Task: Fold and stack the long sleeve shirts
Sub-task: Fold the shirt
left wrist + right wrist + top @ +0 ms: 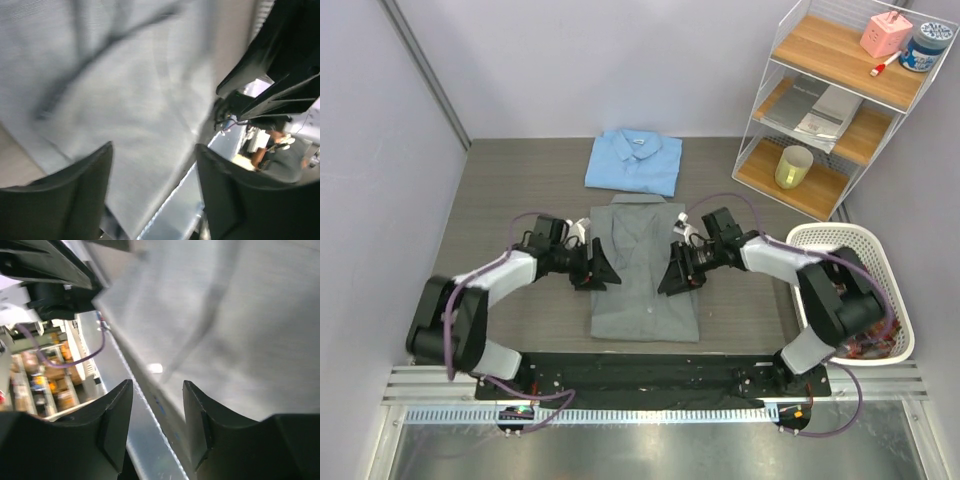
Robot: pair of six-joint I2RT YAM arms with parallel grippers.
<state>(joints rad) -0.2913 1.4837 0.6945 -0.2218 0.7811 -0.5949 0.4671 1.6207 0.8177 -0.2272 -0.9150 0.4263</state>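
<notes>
I am working over a grey wood-grain table. At its far right, a white wire shelf with wooden tiers is holding a pink box and a blue-lidded white jar on top, grey booklets in the middle and a yellow cup below. A white plastic basket is sitting near right.

- The top view is bright and sharp, with soft, even light.
- Both wrist views are blurry; the grey shirt beyond the left claw looks smeared.
- A small white shine sits just past the right claw.
</notes>
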